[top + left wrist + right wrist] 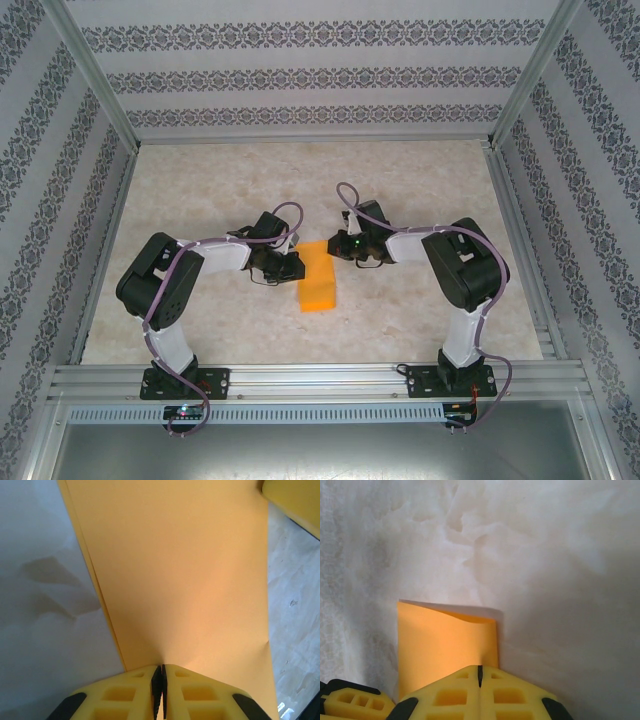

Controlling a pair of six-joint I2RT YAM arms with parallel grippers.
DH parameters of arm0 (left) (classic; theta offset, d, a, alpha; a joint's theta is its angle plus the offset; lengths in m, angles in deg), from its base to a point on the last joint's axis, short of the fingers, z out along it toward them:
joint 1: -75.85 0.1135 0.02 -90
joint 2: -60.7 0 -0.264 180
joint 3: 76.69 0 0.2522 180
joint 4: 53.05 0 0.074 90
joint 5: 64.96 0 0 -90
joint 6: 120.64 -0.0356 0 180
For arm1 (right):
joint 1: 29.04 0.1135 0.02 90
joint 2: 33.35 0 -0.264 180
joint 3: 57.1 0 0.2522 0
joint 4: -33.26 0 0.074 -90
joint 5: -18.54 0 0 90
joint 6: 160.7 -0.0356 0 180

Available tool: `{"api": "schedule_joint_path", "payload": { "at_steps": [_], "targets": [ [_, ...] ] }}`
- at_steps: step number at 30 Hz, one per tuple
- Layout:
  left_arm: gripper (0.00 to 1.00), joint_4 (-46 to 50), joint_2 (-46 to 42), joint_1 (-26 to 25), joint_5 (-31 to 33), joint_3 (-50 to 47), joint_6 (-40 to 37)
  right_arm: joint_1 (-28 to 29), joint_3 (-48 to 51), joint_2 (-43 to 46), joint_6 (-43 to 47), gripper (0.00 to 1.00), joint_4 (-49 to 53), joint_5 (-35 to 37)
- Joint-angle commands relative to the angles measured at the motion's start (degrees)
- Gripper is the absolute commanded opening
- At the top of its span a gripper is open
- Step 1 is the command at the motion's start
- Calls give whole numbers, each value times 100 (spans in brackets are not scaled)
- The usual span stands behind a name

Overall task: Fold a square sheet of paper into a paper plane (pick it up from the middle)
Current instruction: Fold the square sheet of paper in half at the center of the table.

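Left claw (161, 675) and right claw (480, 672) are each clenched on the orange sheet of paper (318, 282), one at either side of its far end, while the sheet's long axis runs toward the near side from between them over the table (200, 190), the left claw nearer.

paper (319, 279) on table (210, 180) | between left hand (296, 263) and right hand (338, 248)

Left arm (165, 285), right arm (465, 265) flank paper (318, 285); far table (300, 170) free.
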Motion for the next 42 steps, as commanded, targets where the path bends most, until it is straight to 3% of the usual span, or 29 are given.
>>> {"api": "schedule_joint_path", "payload": {
  "at_steps": [1, 12, 22, 42],
  "targets": [
    [16, 1099, 431, -36, 986, -367, -208, -211, -48, -85, 182, 4, 114, 560],
    [17, 1182, 485, -40, 972, -261, -257, 122, 109, 759, 29, 4, 196, 313],
    [16, 1209, 489, -40, 917, -207, -299, 346, -479, -91, -56, 4, -3, 116],
    [17, 1233, 382, -33, 908, -388, -293, -319, -509, -582, 122, 3, -55, 401]
  ]
}}
